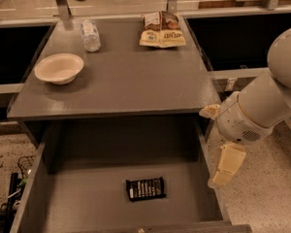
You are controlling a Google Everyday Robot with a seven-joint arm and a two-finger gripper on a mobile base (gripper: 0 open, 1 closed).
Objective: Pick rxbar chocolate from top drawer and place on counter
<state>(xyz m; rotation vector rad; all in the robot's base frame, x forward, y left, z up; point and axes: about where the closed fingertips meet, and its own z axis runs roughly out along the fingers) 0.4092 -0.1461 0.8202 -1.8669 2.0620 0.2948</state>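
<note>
I see the rxbar chocolate [145, 189] lying flat on the bottom of the open top drawer [63, 198], near its front and slightly right of centre. There are rows of white lettering on the black wrapper, none I can read. My claw [224, 165] hangs outside the drawer's right wall, below the counter [121, 81] corner, well apart from the bar; it is fully open. On the counter sit a white bowl [59, 68], a clear bottle [91, 35] and a tan-and-brown snack bag [162, 29] — print illegible.
</note>
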